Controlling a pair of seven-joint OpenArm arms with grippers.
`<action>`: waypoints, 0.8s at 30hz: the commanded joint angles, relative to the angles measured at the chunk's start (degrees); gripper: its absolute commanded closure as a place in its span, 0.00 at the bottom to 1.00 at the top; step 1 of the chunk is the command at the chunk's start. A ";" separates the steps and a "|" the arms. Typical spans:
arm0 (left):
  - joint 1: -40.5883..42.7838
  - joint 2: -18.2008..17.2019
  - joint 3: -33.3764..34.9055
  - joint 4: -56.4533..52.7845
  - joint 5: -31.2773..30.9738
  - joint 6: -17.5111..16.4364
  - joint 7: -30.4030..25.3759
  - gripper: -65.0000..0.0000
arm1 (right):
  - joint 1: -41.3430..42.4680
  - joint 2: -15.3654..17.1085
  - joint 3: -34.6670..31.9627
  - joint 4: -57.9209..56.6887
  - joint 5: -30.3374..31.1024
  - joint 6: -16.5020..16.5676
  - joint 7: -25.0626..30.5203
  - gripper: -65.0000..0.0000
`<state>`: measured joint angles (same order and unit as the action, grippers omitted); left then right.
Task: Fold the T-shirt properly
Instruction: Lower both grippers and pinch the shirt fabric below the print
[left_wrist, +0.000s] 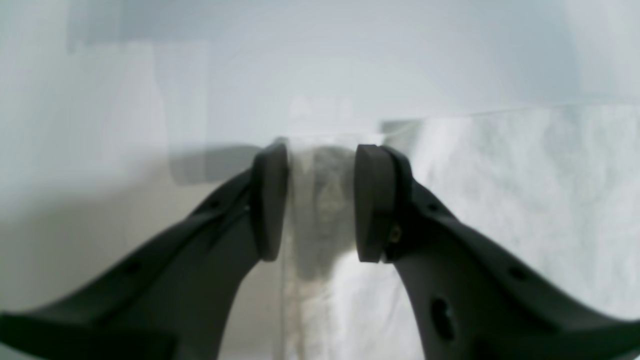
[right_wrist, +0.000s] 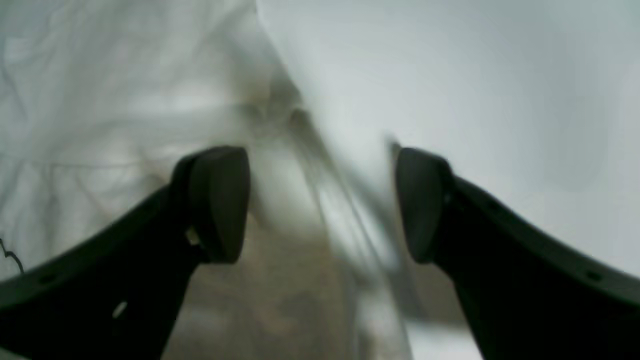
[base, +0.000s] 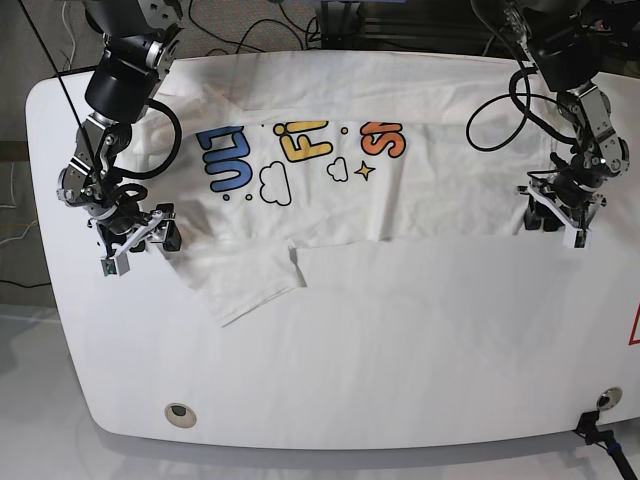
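The white T-shirt (base: 330, 200) lies spread across the back half of the table, print side up, its lower part folded up and one sleeve (base: 250, 285) pointing toward the front. At the shirt's right edge, my left gripper (base: 556, 222) is a little above the table. In the left wrist view the left gripper (left_wrist: 320, 200) is part open around a bunched fold of the T-shirt (left_wrist: 525, 200). My right gripper (base: 140, 238) is at the shirt's left edge. In the right wrist view the right gripper (right_wrist: 322, 205) is wide open, and the T-shirt (right_wrist: 100, 100) edge runs blurred between the fingers.
The white tabletop (base: 400, 350) extends in front of the shirt to a rounded front edge. A round hole (base: 180, 411) sits near the front left. Cables (base: 250, 30) run behind the table, and a small black fitting (base: 600, 430) is at the front right corner.
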<state>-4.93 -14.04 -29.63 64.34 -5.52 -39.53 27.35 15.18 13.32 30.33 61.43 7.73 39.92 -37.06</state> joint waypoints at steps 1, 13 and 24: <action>0.14 -0.15 0.31 -0.12 -1.29 -0.47 3.72 0.69 | 0.69 0.79 0.05 0.68 -0.03 0.08 -0.44 0.32; 0.23 -0.24 0.31 -0.12 -2.53 -0.47 5.83 0.82 | 0.69 0.70 0.05 0.68 -0.03 0.08 -0.44 0.32; 0.23 -0.07 3.47 -0.12 -2.61 -0.47 6.18 0.82 | 0.69 0.70 0.05 0.68 -0.03 0.08 -0.35 0.32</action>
<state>-4.93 -13.85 -26.44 64.34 -10.61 -39.94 29.69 15.16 13.32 30.33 61.43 7.73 39.92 -37.04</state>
